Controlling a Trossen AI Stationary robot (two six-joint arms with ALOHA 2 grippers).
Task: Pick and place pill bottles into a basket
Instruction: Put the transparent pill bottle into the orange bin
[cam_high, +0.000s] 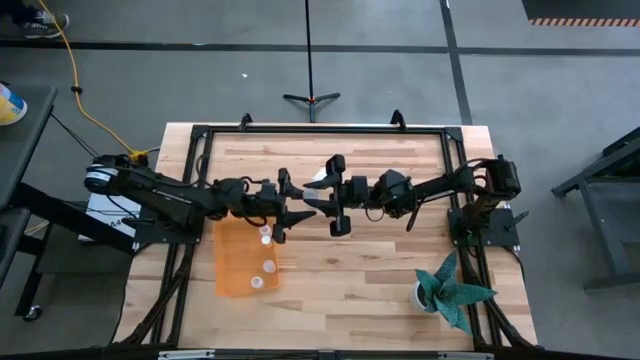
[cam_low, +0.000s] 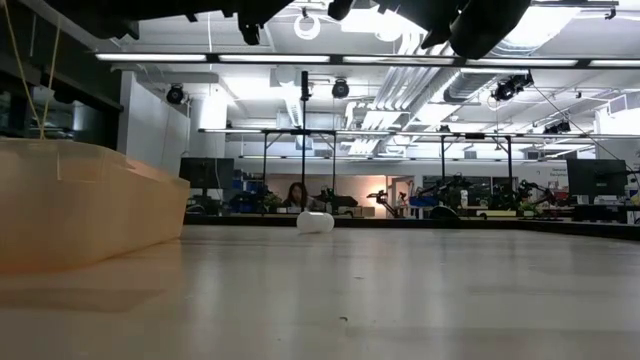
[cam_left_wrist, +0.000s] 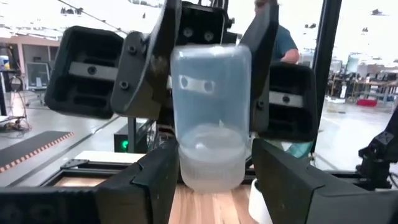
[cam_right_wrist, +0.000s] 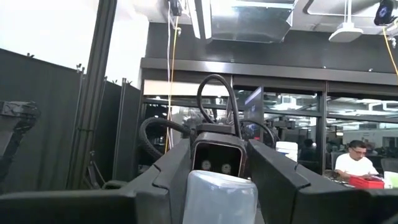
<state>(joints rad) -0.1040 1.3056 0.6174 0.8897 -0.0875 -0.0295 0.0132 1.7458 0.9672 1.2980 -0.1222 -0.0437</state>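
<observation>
A translucent pale pill bottle (cam_left_wrist: 210, 106) is held in the air between my two grippers over the middle of the table, its whitish cap end (cam_left_wrist: 211, 165) pointing down. My right gripper (cam_right_wrist: 219, 186) is shut on it. My left gripper (cam_left_wrist: 214, 186) faces it, open, with a finger on either side of the cap end. The orange basket (cam_high: 232, 262) lies at the near left and holds three bottles (cam_high: 266, 236). Another white bottle (cam_low: 314, 222) lies on its side on the table farther back, and it also shows in the high view (cam_high: 318, 180). My right gripper pinches the bottle's body (cam_left_wrist: 186, 68) between its two fingers, one on each side, near the end away from the cap. The fingers come level from the table's right. The bottle is lifted clear of the table and hangs down between my left gripper's fingers.
A white pot with a teal plant (cam_high: 448, 290) stands at the near right corner. A black frame (cam_high: 320, 130) runs around the table top. People sit in the room beyond the table (cam_right_wrist: 354, 162).
</observation>
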